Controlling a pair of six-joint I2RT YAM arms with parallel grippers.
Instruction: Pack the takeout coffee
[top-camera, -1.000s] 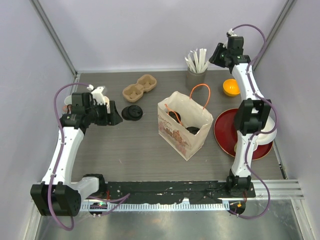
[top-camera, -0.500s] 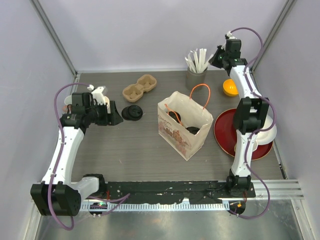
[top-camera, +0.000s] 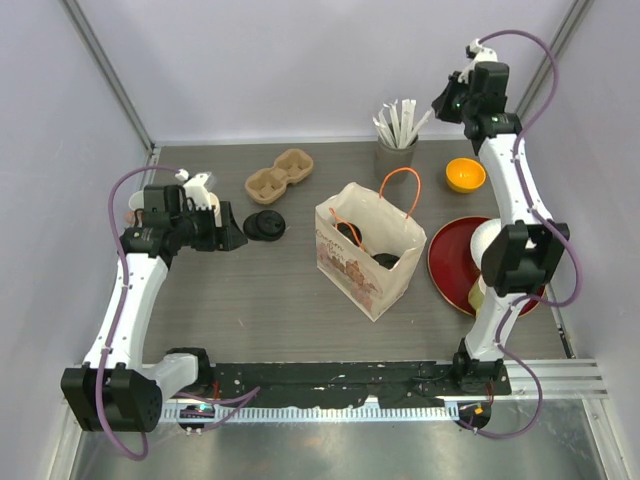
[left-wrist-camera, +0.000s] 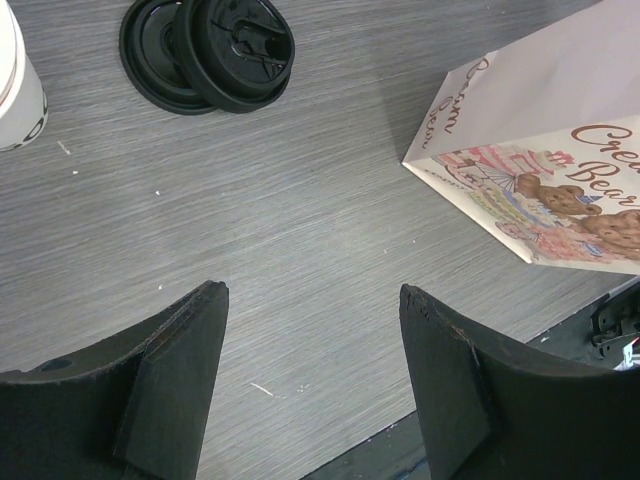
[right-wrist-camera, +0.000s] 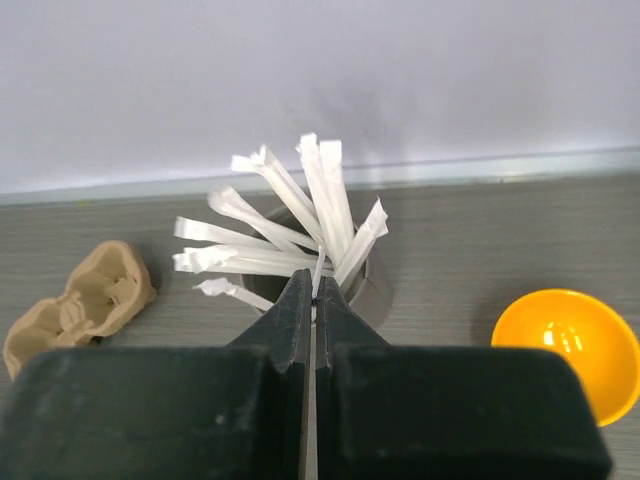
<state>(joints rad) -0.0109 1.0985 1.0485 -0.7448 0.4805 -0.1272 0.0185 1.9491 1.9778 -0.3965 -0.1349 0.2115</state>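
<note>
Right wrist: right gripper (right-wrist-camera: 315, 288) closed; wrapped straw (right-wrist-camera: 319, 262) pinched.

The takeout coffee (top-camera: 349, 232) sits inside the open paper bag (top-camera: 372, 285) at the middle of the table (top-camera: 260, 290). Only its round black lid shows, and the cup body is hidden.

A printed paper bag (top-camera: 365, 262) stands open mid-worktop (top-camera: 250, 300). Two overlapping black lids (top-camera: 265, 226) lie left of it, with a cardboard cup carrier (top-camera: 279, 177) behind them. At the rear are a grey holder (top-camera: 392, 158) of wrapped straws (top-camera: 396, 118) and an orange bowl (top-camera: 465, 175). A red plate (top-camera: 450, 265) lies right of the bag.
</note>
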